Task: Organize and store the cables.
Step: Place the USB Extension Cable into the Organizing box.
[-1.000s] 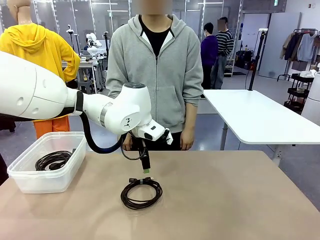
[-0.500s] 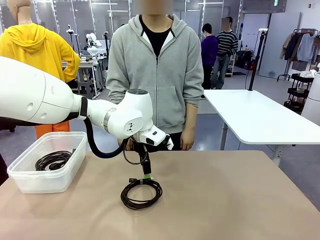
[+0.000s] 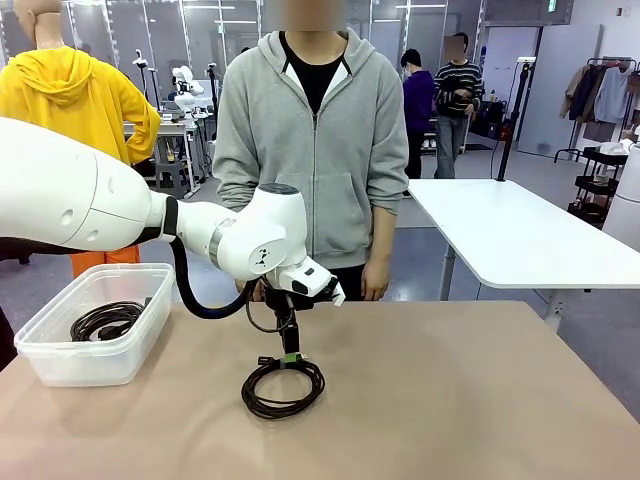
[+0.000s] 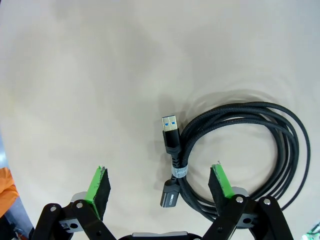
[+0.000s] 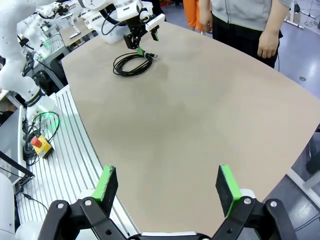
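Beige tabletop (image 3: 480, 400), person in grey hoodie (image 3: 310, 150) standing at far side, hands down.

Left gripper (image 4: 160, 192): jaws fully spread, nothing held, green pads (image 4: 98, 187) straddling tied end of coiled USB cable (image 4: 240, 150). Lower now than 1 s ago: in front view, fingertips had hung clear above coil; now down at coil's near-top edge, at tie.

Small pale tie (image 4: 179, 172) binds bundle between pads; USB-A plug (image 4: 169, 124) points away from gripper, second connector beside it, nearer wrist.

Right gripper (image 5: 162, 192): jaws wide apart, idle, well apart from cable.

Clear plastic bin (image 3: 45, 335) at table's left, 1 coiled cable (image 3: 105, 320) already inside.

Judgement: descent onto 2nd coil almost complete; closing on tied section looks next, then carry to bin. Risk: pinching only 1 strand, coil unravelling on lift.
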Robot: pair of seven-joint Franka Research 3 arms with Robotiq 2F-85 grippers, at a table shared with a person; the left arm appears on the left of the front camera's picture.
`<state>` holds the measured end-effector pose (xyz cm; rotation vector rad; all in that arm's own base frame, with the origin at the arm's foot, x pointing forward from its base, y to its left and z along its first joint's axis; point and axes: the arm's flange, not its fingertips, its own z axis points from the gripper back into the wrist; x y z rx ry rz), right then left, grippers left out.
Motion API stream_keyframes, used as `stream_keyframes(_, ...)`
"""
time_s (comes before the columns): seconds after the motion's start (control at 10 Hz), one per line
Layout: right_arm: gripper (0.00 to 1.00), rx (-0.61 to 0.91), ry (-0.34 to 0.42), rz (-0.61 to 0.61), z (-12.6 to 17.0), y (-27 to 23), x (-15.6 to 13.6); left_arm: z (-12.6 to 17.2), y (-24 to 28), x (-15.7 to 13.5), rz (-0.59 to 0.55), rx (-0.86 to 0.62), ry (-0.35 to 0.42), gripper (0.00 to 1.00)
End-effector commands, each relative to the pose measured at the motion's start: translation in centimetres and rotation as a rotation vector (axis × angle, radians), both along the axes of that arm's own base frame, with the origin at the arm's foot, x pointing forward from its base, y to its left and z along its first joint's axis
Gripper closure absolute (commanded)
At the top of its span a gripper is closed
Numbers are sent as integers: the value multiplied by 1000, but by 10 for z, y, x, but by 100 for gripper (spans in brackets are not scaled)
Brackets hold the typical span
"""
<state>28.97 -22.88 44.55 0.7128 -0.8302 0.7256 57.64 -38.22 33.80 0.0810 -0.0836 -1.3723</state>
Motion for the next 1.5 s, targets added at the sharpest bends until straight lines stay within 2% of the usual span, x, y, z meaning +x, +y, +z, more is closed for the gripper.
stream_keyframes(0.0,0,-6,-6,12,1,0,-1,-4,1,-1,-75,17,-10,0)
stream_keyframes(0.2,0,-6,-6,12,1,0,-1,-10,4,-7,-133,-17,-17,0)
stream_keyframes(1.0,0,-6,-6,12,1,0,-1,-28,10,-8,-110,-5,53,0)
stream_keyframes(1.1,0,-6,-6,12,1,0,-1,-30,9,-8,-115,-3,58,21)
stream_keyframes(1.2,0,-6,-6,12,1,0,-1,-29,9,-7,-112,-8,58,59)
stream_keyframes(1.3,0,-6,-6,12,1,0,-1,-30,10,-6,-108,-9,58,60)
stream_keyframes(1.4,0,-6,-6,12,1,0,-1,-29,10,-6,-114,-4,57,100)
